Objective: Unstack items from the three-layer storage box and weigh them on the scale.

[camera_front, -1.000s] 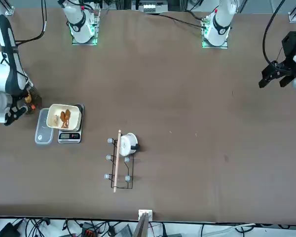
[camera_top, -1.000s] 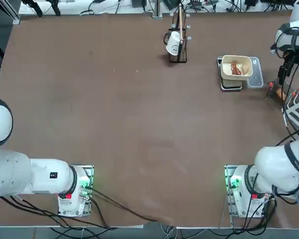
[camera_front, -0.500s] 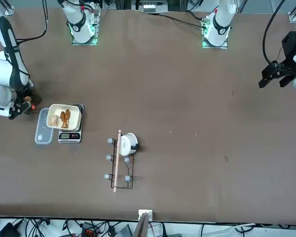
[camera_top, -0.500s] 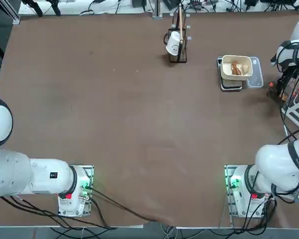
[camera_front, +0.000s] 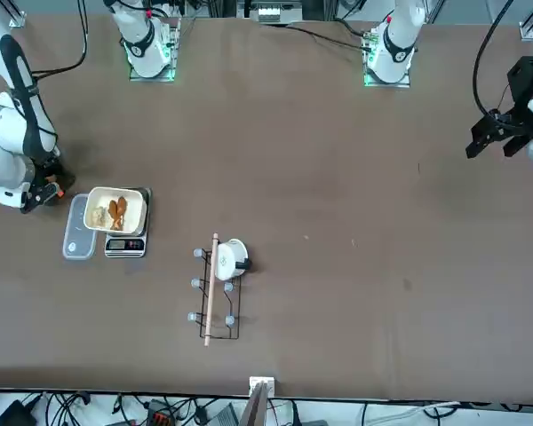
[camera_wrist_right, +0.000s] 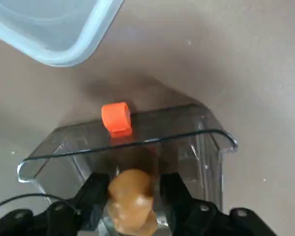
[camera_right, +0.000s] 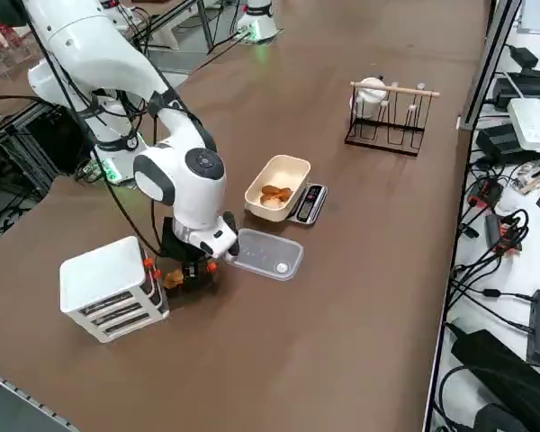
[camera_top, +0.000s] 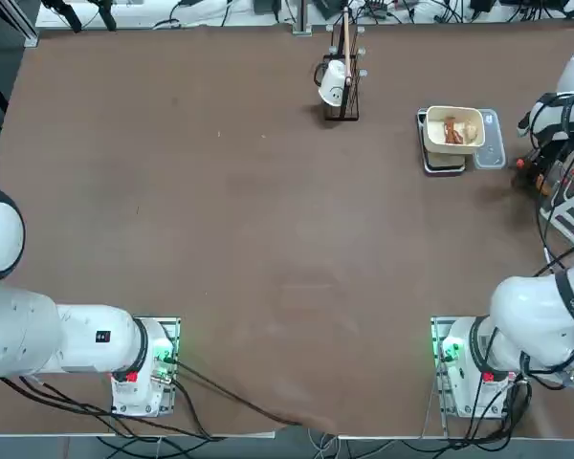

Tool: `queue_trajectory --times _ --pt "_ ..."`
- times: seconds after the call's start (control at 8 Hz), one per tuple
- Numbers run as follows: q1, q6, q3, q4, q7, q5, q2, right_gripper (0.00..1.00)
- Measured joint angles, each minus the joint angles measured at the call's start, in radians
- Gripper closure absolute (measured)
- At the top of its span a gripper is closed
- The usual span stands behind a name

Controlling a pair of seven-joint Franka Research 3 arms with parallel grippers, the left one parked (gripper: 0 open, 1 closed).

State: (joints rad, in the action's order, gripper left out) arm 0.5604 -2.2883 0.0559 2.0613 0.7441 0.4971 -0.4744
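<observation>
Brown matting covers the table [camera_top: 230,210], and no readable writing or brand is seen on anything; only dark marks show on the display of the scale [camera_right: 307,202]. That scale is set with its long axis running toward the black wire stand [camera_right: 387,117], on which a white cup [camera_right: 372,91] is hung. A cream bowl [camera_right: 279,184] rests on the scale and holds reddish-brown pieces [camera_right: 273,193] and a paler one. Just beside it, a clear plastic lid [camera_right: 266,253] lies flat. The three-layer storage box [camera_right: 112,286] is placed near the table's right edge, its slatted drawers facing outward. A clear drawer [camera_wrist_right: 132,152] with an orange clip [camera_wrist_right: 116,118] is pulled out of it, partly hidden in the side view by the arm's white wrist. The right gripper [camera_wrist_right: 130,194] is lowered into this drawer, and its partly spread fingers [camera_wrist_right: 93,196] are closing around a tan, bun-like item [camera_wrist_right: 132,199], which is not yet gripped.
</observation>
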Motion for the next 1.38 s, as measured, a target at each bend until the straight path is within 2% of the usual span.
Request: queue_trajectory --times 0.12,0.5,0.75,1.12,1.38 --pt "-0.002 0.027 0.003 -0.006 0.000 0.001 0.008 0.55" --pt "-0.024 0.125 0.015 -0.024 -0.005 0.000 0.049 0.56" --pt "-0.074 0.205 0.021 -0.062 -0.049 -0.034 0.092 0.56" --pt "-0.218 0.316 0.031 -0.171 -0.159 -0.293 0.118 0.56" --pt "-0.315 0.374 0.034 -0.208 -0.349 -0.359 0.117 0.56"
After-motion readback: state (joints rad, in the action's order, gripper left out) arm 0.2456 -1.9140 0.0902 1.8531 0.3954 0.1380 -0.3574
